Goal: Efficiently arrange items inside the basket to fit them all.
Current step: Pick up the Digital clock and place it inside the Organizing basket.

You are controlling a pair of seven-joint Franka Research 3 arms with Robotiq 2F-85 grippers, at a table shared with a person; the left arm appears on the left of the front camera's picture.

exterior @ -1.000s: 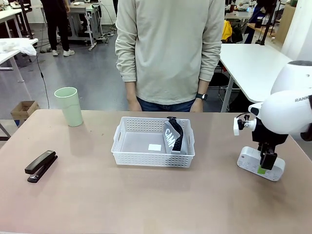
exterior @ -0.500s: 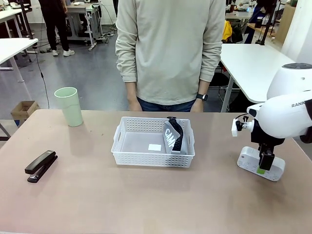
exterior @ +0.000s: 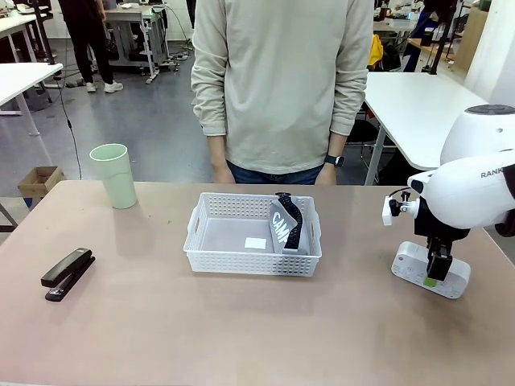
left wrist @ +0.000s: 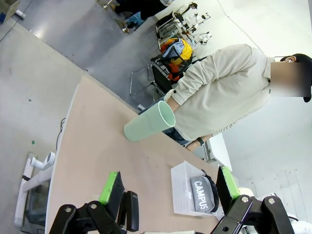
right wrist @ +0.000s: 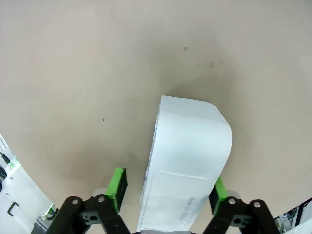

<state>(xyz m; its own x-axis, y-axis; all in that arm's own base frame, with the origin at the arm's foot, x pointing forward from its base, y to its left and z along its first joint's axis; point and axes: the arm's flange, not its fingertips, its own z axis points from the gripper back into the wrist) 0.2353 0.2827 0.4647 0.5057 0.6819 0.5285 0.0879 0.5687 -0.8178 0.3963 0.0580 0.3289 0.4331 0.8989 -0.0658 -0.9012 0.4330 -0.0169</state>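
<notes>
The white basket (exterior: pixel 241 261) sits mid-table with the grey "CAMPUS" pouch (exterior: pixel 286 229) standing on edge against its right wall. A pale green cup (exterior: pixel 113 175) stands upright at the far left, and a black stapler (exterior: pixel 68 273) lies near the left front. At the right lies the white rounded box (exterior: pixel 409 264). My right gripper (exterior: pixel 434 277) is down over it, one finger on each side. In the right wrist view the gripper (right wrist: pixel 166 189) straddles the box (right wrist: pixel 187 156), with a gap at the left pad (right wrist: pixel 118 187). My left gripper (left wrist: pixel 168 187) is open and holds nothing.
A person in a beige sweater (exterior: pixel 282 88) stands at the table's far edge behind the basket, arms at the sides. The left wrist view takes in the cup (left wrist: pixel 148 126), the stapler (left wrist: pixel 130 209) and the basket (left wrist: pixel 181 183) with the pouch (left wrist: pixel 204 195).
My right arm has shifted slightly left and lower over the white box, then held still. The other things stay where they were.
</notes>
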